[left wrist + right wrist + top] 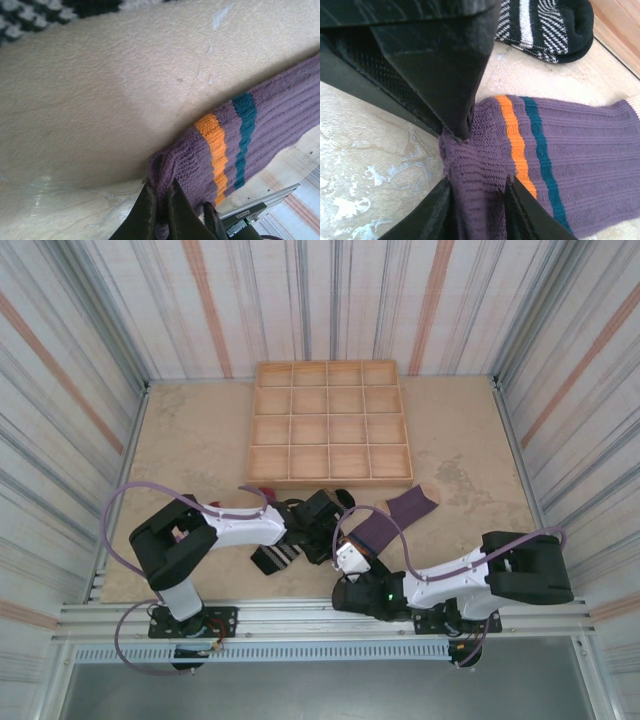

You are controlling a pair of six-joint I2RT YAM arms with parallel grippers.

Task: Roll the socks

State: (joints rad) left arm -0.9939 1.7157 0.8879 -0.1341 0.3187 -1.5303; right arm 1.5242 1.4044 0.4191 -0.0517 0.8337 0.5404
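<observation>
The purple sock (385,525) lay on the worktop (200,440) near its 6 o'clock edge, its foot pointing toward 2 o'clock. The wooden tray (330,422) sat close by at 12 o'clock. The left end effector (161,192) was pressed together, pinching the bunched rim of the sock's cuff just beyond the orange and teal stripes. In the right wrist view, the right end effector (479,187) was closing on the same cuff from 6 o'clock, one finger against each side of the gathered fabric. The striped sock (545,25) lay near, at 1 o'clock of the cuff.
</observation>
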